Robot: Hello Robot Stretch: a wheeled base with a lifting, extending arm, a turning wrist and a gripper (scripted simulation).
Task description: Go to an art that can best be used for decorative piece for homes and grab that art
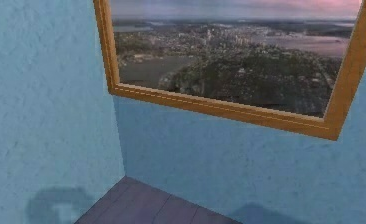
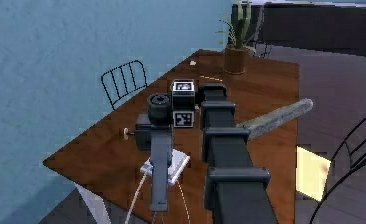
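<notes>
The arm [image 2: 226,150] reached out over the brown wooden surface [image 2: 96,150], and the tool [image 2: 161,192] hung above a small white thing [image 2: 178,170] lying near the surface's near edge; I could not tell how its fingers stood or whether it held anything. A potted plant [image 2: 237,42] stood at the far end and a wire chair [image 2: 123,82] just beside it. Ahead, a wood-framed picture [image 1: 231,55] of a city from the air hung on the blue wall [image 1: 51,100].

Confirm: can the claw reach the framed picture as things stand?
Probably not: the claw sits over the wooden table, while the framed picture hangs on the blue wall ahead.
</notes>
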